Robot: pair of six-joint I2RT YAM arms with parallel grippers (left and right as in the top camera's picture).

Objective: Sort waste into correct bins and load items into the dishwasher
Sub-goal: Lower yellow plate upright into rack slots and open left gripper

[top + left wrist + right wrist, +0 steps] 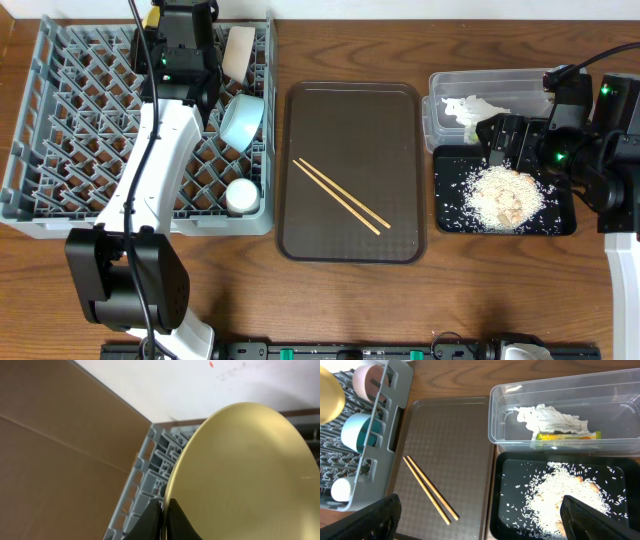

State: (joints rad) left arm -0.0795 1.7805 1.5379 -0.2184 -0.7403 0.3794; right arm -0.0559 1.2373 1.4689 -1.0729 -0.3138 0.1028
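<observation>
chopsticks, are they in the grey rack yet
No, the chopsticks lie on the brown serving tray, beside the grey rack.

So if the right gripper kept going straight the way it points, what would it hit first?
Most likely the black tray, near its rim beside the rice crumbs; the open right gripper hangs above it, though depth is unclear.

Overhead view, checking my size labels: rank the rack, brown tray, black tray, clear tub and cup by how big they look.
1. rack
2. brown tray
3. black tray and clear tub: they look alike and both are partly hidden, so unranked
4. cup
</observation>
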